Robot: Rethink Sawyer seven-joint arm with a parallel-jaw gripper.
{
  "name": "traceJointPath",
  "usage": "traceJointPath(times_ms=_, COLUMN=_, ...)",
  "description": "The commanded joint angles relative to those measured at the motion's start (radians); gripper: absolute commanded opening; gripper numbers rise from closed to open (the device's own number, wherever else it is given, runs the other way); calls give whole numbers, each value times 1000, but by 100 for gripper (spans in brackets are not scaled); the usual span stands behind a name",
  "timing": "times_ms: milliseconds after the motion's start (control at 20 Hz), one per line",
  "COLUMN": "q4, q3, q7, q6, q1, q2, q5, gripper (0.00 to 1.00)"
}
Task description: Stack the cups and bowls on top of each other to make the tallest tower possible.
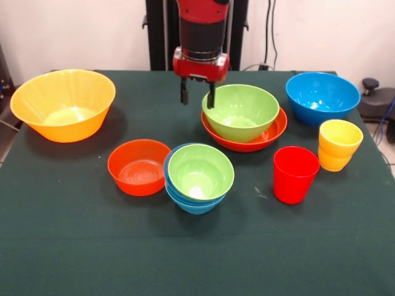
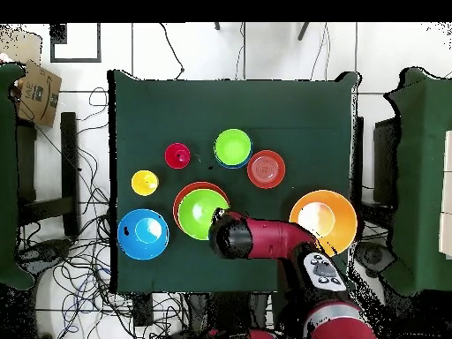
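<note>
My gripper [image 1: 197, 97] is open and empty. It hangs at the left rim of a large green bowl [image 1: 241, 111], which sits nested in a wide red-orange bowl [image 1: 271, 132]. One finger [image 1: 211, 97] is right at that rim. A small green bowl [image 1: 200, 171] sits nested in a blue bowl [image 1: 191, 206] at the table's middle. A small red-orange bowl [image 1: 139, 166] stands to its left. The red cup [image 1: 295, 174] and yellow cup [image 1: 339, 145] stand upright at the right. In the overhead view the arm's wrist [image 2: 228, 234] covers the gripper beside the large green bowl [image 2: 199, 212].
A large orange-yellow bowl [image 1: 63, 105] stands at the far left and a large blue bowl [image 1: 322, 97] at the far right. All rest on the dark green tablecloth [image 1: 74, 246]. Cables lie on the floor around the table [image 2: 88, 150].
</note>
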Motion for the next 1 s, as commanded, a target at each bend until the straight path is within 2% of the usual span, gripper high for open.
traceJointPath(times_ms=50, q4=34, q3=150, q7=13, q6=126, q1=-36, q2=-81, q5=30, gripper=100)
traceJointPath(times_ms=200, q4=44, q3=176, q7=-1, q6=174, q1=-60, q2=-119, q5=43, gripper=100)
traceJointPath(times_ms=350, q4=24, q3=178, q7=-13, q6=195, q1=-69, q2=-116, q5=37, gripper=100)
traceJointPath(times_ms=600, q4=-10, q3=142, q7=-2, q6=139, q1=-59, q2=-60, q5=-17, gripper=100)
traceJointPath(times_ms=1000, q4=-6, q3=65, q7=23, q6=42, q1=-18, q2=-2, q5=-92, gripper=100)
